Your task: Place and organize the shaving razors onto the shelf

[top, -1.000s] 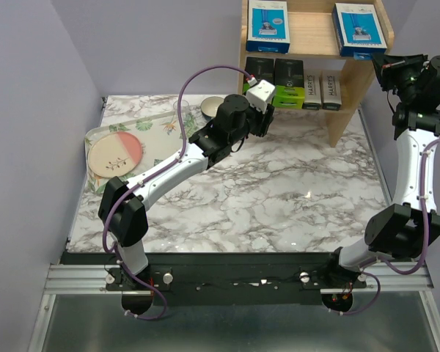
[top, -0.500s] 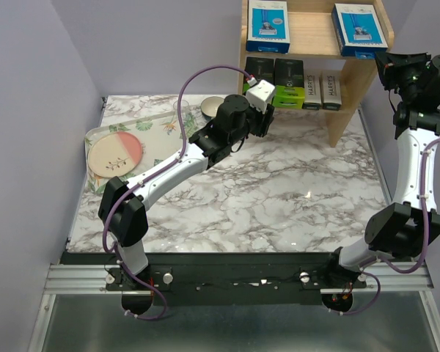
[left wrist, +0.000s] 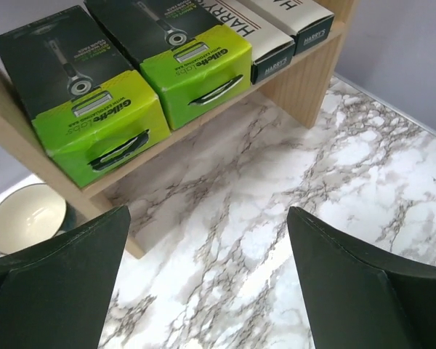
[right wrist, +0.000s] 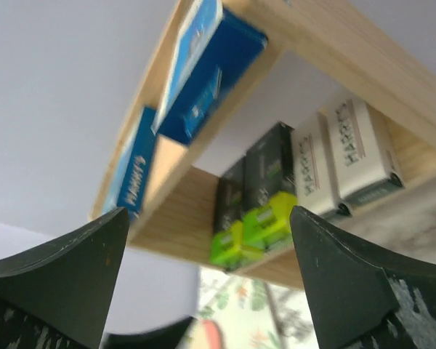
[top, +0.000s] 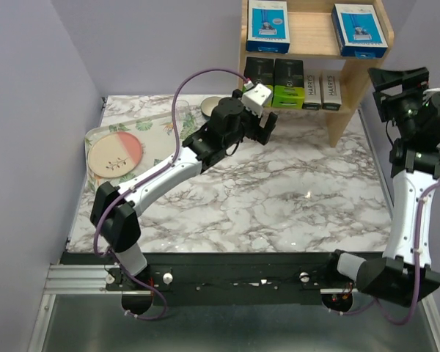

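The shelf [top: 314, 34] holds all the shaving razors I can see. Two blue-and-white packs [top: 268, 26] [top: 360, 29] lie on its top tier. On the lower tier two black boxes with lime-green ends [left wrist: 94, 109] [left wrist: 185, 58] sit beside two white Harry's boxes [left wrist: 256, 36] [left wrist: 299, 13]. My left gripper [top: 266, 128] [left wrist: 207, 240] hovers over the marble just in front of the lower tier, open and empty. My right gripper [top: 397, 75] [right wrist: 207, 218] is raised at the shelf's right side, open and empty, looking in at the packs [right wrist: 203, 65] and boxes [right wrist: 265, 196].
A floral tray [top: 161, 126] with a pink round plate [top: 116, 152] lies at the table's left. A small cream bowl [top: 213, 106] [left wrist: 25, 225] stands by the shelf's left foot. The shelf's right side panel [top: 345, 95] is close to my right arm.
Both grippers have opened wide. The right arm has drawn back from the shelf's top corner. The left arm has shifted slightly, still in front of the lower tier.
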You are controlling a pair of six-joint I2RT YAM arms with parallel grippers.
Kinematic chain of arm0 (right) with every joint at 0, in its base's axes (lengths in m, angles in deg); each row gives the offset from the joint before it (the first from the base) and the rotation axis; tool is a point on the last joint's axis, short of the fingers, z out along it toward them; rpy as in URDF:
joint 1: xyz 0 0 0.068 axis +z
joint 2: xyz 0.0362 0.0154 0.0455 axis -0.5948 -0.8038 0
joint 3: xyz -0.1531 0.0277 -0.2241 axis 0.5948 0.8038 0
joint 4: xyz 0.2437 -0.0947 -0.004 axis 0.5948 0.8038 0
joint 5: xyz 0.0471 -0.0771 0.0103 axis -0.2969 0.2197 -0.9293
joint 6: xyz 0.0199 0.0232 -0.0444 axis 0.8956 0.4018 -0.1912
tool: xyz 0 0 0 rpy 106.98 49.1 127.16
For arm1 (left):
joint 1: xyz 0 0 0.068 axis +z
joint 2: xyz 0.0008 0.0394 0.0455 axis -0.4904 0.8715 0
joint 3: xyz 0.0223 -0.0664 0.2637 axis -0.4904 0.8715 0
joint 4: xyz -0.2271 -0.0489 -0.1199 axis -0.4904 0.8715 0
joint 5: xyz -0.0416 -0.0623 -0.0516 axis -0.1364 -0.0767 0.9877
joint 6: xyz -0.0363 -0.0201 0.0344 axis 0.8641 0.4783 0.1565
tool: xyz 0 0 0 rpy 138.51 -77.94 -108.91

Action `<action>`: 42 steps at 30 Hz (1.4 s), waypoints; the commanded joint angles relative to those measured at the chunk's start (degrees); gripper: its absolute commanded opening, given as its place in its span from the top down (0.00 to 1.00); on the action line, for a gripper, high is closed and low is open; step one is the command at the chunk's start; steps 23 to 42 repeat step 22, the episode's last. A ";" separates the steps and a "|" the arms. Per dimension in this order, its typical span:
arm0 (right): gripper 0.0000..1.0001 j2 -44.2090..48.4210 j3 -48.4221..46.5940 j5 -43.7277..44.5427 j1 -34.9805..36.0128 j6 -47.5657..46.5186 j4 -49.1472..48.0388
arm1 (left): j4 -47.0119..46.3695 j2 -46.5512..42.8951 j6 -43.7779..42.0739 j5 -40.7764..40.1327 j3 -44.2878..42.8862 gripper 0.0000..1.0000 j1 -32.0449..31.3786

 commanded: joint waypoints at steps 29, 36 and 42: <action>0.00 13.95 3.33 -11.01 3.14 -52.88 38.66 | 8.25 -31.79 -1.38 11.41 27.24 0.01 21.04; 0.00 13.95 3.33 -11.01 3.14 -52.88 38.66 | 8.25 -31.79 -1.38 11.41 27.24 0.01 21.04; 0.00 13.95 3.33 -11.01 3.14 -52.88 38.66 | 8.25 -31.79 -1.38 11.41 27.24 0.01 21.04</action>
